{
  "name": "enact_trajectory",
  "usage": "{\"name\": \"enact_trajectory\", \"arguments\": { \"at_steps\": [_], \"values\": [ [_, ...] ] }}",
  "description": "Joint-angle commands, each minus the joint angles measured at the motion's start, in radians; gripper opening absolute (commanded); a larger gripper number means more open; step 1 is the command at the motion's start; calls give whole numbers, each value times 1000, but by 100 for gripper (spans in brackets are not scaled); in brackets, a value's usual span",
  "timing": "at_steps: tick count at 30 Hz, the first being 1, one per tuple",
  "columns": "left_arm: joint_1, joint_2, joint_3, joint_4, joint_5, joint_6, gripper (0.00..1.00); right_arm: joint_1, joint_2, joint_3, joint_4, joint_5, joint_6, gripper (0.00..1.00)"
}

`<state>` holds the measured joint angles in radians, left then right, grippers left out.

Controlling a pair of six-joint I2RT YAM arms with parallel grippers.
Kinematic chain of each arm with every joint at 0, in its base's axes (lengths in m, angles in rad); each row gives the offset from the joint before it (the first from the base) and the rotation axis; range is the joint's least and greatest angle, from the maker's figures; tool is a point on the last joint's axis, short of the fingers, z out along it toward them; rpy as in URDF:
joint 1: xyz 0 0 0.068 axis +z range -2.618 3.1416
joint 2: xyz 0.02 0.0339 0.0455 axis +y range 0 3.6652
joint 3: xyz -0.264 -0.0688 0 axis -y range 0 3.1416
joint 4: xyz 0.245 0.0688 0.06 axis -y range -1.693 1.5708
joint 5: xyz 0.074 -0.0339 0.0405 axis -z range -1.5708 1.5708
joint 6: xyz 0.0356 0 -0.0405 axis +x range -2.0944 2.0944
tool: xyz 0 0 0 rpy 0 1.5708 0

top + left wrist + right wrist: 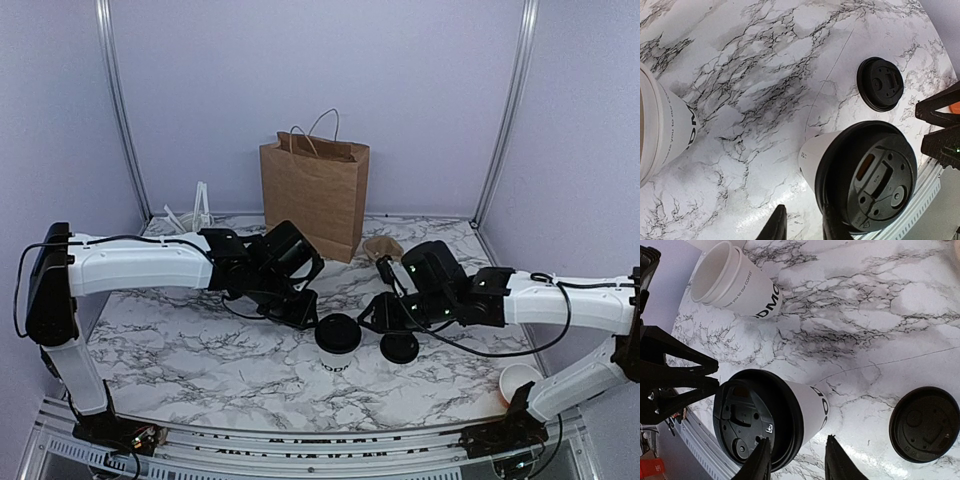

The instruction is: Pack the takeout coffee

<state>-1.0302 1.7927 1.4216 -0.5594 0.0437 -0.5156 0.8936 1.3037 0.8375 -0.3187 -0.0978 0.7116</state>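
Note:
The takeout coffee point(338, 340) stands upright at the table's front centre, a white cup with black lettering and a black lid. My left gripper point(305, 315) hovers just left of it and my right gripper point(375, 312) just right of it. In the left wrist view the coffee point(865, 177) sits to the right of the left gripper point(806, 227), whose open jaws hold only bare marble between them; one finger overlaps the lid's rim. In the right wrist view the right gripper point(799, 460) is open over the edge of the coffee point(760, 420), and does not squeeze it.
A loose black lid point(400, 347) lies right of the coffee. An open brown paper bag point(315, 195) stands at the back centre, with a small brown scrap point(383, 246) beside it. A lidless stack of white cups point(735, 280) stands upright to the left of the coffee.

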Motion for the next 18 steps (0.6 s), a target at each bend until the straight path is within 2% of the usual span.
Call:
{"name": "enact_trajectory", "arguments": {
  "at_steps": [1, 11, 18],
  "values": [
    [4, -27, 23, -38, -8, 17, 25, 5, -35, 44, -27, 42, 8, 35],
    [-27, -79, -50, -21, 39, -19, 25, -131, -9, 15, 36, -174, -94, 35],
    [-47, -97, -97, 34, 68, -61, 26, -140, 37, 17, 47, -230, -136, 35]
  ]
}}
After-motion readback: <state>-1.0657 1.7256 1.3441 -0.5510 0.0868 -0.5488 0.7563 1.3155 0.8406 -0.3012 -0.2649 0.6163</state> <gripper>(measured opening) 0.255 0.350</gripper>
